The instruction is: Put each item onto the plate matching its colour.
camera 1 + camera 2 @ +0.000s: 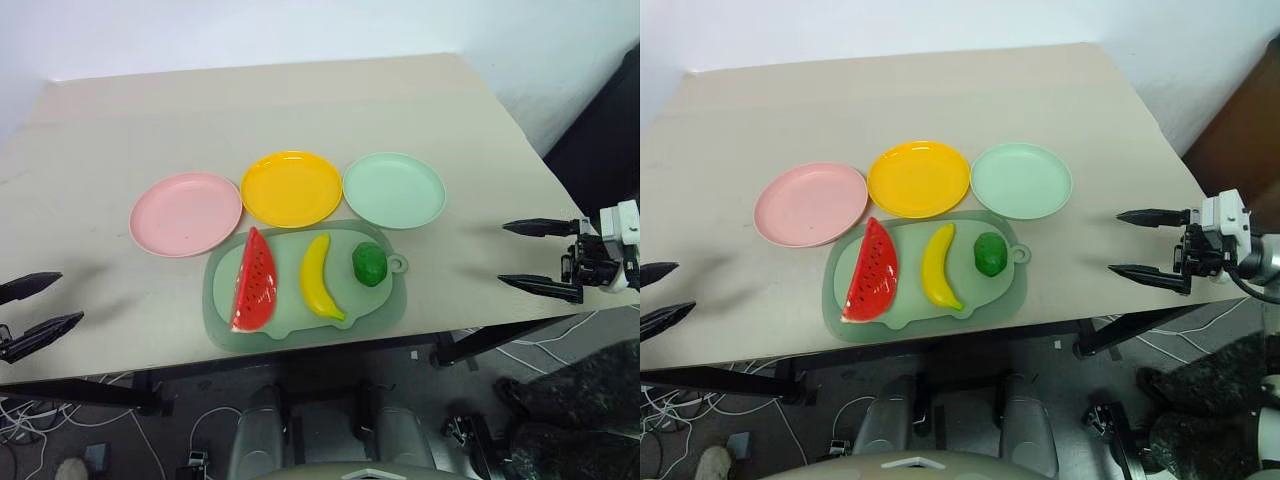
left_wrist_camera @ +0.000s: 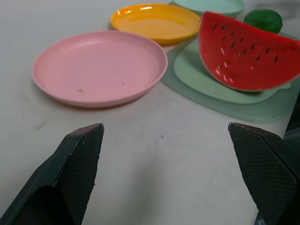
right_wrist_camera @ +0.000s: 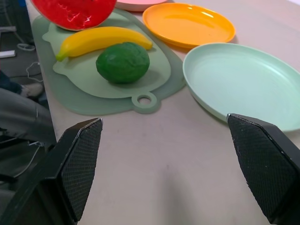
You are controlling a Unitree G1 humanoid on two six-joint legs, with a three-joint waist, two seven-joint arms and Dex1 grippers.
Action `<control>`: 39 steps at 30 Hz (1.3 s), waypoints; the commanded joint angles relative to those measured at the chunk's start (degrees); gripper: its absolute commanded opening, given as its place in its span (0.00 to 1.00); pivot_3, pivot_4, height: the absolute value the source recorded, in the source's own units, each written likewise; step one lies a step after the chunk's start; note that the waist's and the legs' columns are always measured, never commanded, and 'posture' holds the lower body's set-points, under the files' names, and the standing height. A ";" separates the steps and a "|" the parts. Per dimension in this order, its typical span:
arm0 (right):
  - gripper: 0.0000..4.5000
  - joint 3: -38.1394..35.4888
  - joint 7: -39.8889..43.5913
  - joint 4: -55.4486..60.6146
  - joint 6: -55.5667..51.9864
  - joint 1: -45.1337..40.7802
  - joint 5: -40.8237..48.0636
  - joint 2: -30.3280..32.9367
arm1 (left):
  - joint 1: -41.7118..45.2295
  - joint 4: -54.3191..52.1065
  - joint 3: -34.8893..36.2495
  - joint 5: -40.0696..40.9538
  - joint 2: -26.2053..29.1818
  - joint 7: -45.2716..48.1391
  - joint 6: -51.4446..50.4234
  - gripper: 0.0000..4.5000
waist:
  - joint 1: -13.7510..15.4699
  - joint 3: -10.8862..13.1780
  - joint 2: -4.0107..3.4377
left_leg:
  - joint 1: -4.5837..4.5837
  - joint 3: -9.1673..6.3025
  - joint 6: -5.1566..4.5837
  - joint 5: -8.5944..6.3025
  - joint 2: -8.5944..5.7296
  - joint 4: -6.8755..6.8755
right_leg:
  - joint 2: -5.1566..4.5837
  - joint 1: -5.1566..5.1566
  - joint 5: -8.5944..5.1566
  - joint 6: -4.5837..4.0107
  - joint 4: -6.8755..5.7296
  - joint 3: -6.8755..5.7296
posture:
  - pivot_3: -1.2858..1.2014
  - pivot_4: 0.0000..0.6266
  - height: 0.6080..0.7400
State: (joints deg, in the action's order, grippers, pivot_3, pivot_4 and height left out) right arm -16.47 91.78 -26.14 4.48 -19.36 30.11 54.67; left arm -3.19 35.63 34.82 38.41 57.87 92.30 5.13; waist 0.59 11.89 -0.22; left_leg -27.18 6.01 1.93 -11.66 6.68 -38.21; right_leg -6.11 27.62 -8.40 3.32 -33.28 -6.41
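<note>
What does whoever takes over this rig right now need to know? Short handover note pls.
Left gripper: open, empty, over the table's left edge.
Right gripper: open, empty, at the right edge.
Watermelon wedge, banana and green fruit all lie on the pig-shaped board.
Pink plate, yellow plate and mint green plate sit in a row behind the board, all empty.
Done: nothing placed.
Left: all three items to their matching plates.

Left gripper [image 1: 35, 315] is cut off by the frame edge
</note>
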 commanded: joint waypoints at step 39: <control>1.00 -0.47 0.71 6.87 -7.70 -0.72 3.74 -0.01 | -2.08 -24.76 0.19 2.10 -11.35 -5.49 -6.50 0.99 | -1.65 -1.04 -1.27 | 0.65 -1.68 0.93 -1.04 0.14 -1.73 | -0.07 -0.78 -2.82 -0.34 -2.59 -2.00 | 0.52 0.24 0.52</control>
State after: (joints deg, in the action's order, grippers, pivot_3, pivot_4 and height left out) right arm -15.64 92.41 -21.43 -2.60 -19.99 32.48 53.44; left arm -5.42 12.98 34.58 39.31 46.39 86.98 -1.15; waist -1.06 10.85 -1.49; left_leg -27.33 4.18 2.78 -12.70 7.75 -39.73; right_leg -5.33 26.29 -10.15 2.92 -34.35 -8.51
